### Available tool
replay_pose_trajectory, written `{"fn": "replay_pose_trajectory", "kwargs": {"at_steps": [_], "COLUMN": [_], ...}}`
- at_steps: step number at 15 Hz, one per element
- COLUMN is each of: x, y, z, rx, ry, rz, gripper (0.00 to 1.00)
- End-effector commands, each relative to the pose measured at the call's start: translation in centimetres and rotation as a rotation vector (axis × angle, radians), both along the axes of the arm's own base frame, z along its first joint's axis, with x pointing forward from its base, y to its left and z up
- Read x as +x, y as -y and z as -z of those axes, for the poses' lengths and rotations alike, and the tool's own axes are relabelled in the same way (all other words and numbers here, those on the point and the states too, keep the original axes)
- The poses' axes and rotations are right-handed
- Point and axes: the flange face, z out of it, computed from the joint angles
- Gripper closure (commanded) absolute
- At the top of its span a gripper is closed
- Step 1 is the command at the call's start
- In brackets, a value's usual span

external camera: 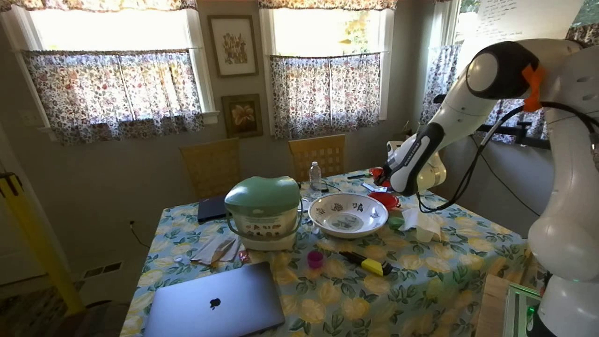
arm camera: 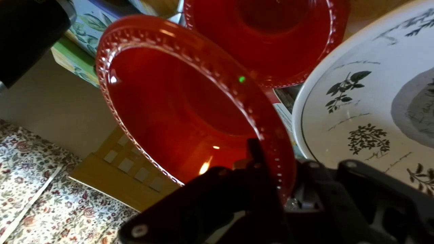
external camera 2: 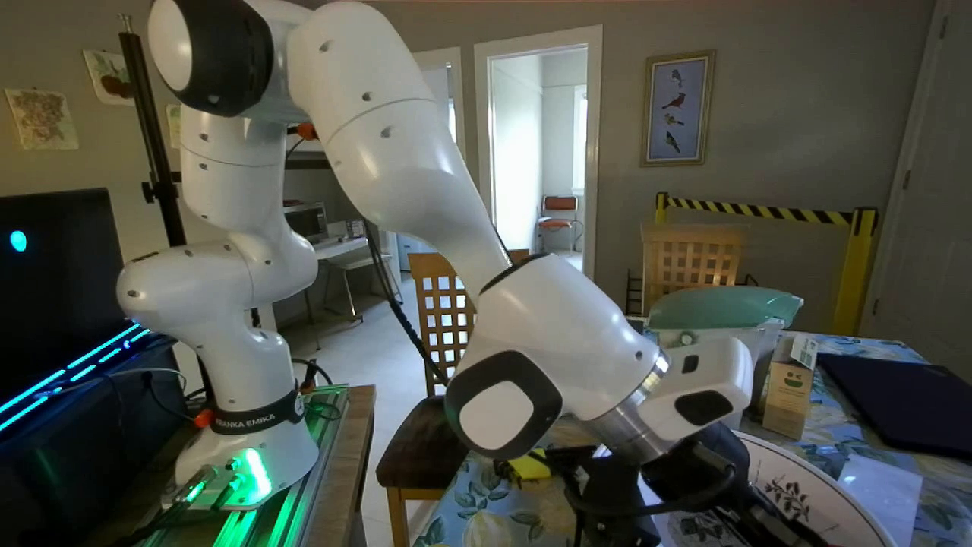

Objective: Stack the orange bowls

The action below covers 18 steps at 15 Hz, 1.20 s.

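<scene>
In the wrist view, my gripper is shut on the rim of a red-orange bowl, one finger inside and one outside. The bowl is steeply tilted, its opening towards the camera. The other orange bowl lies behind it, partly covered by the held bowl. In an exterior view, this second bowl sits on the table beside the white dish, and the held bowl shows partly behind my gripper, beyond it. In the remaining exterior view, the bowls are out of view below the picture.
The large white patterned dish stands right next to the second bowl. A pale green domed container, a plastic bottle and a white cloth stand or lie nearby. A purple cup and a laptop are nearer the front.
</scene>
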Motion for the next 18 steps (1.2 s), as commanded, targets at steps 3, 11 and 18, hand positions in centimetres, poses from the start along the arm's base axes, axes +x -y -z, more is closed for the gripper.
{"fn": "replay_pose_trajectory", "kwargs": {"at_steps": [3, 11, 18], "x": [1.8, 1.7, 2.7], "y": [0.8, 1.7, 1.0], "z": [3.3, 6.2, 3.3], "rx": [0.029, 0.059, 0.035], "ry": [0.005, -0.028, 0.034], "rz": [-0.015, -0.008, -0.048], "gripper": [0.98, 0.89, 0.27]}}
